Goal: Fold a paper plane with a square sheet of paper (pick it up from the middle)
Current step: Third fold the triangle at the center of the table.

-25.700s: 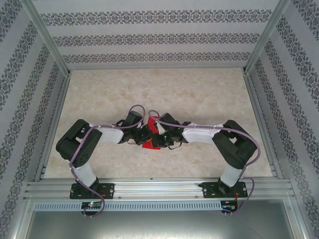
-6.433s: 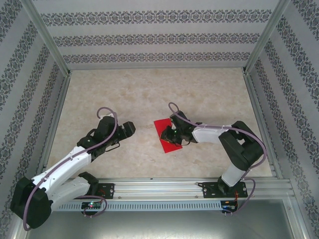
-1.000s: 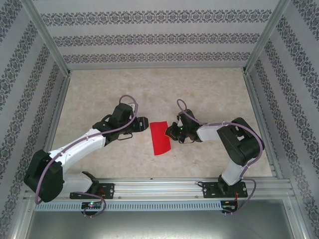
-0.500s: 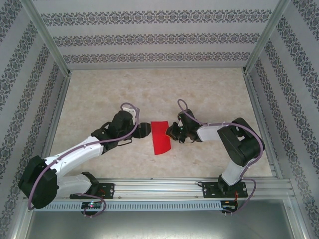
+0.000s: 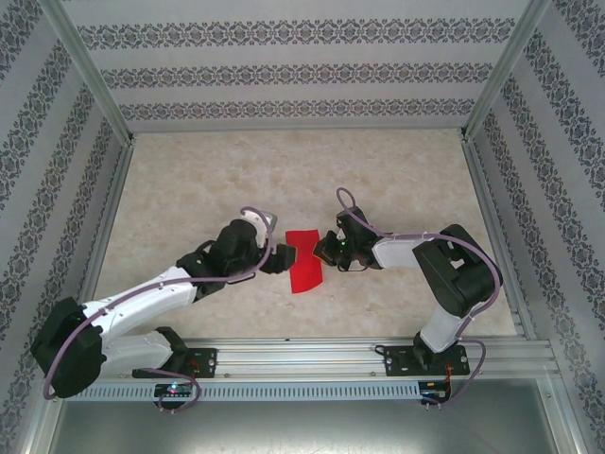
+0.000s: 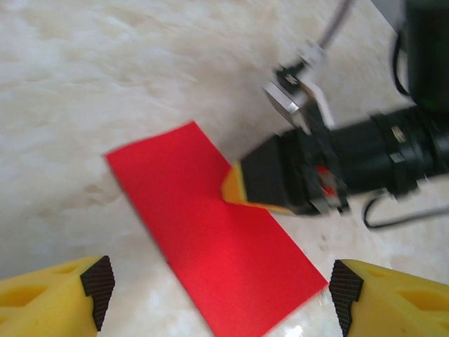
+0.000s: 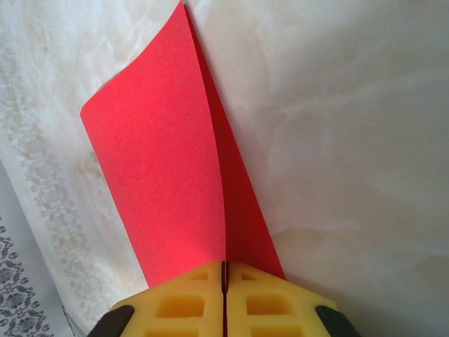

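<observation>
Holding: my right gripper (image 5: 324,250) has its jaws pressed together on the right-hand long edge of the square sheet of paper (image 5: 303,261). From the right wrist I see the yellow fingertips (image 7: 182,295) meet, with the red sheet (image 7: 161,175) coming out from between them.
Paper shape: it is folded over into a plain red rectangle, longer than it is wide.
Paper place: it sits low on the table (image 5: 284,170), between my two grippers and towards the near half of the marbled top.
Layers: the right wrist view shows two layers, the upper one bowing up and away from the lower one.
Left gripper: the left gripper (image 5: 281,253) has its jaws wide apart with nothing clamped. It sits just beside the sheet's left edge, raised above the table, and does not touch it.
Left wrist view: my two yellow fingers (image 6: 49,291) with black pads stand at the bottom corners, the red rectangle (image 6: 210,246) lies ahead between them, and the right gripper (image 6: 235,188) has its tip on the far long edge.
Arms: both reach inward and face each other across the sheet.
</observation>
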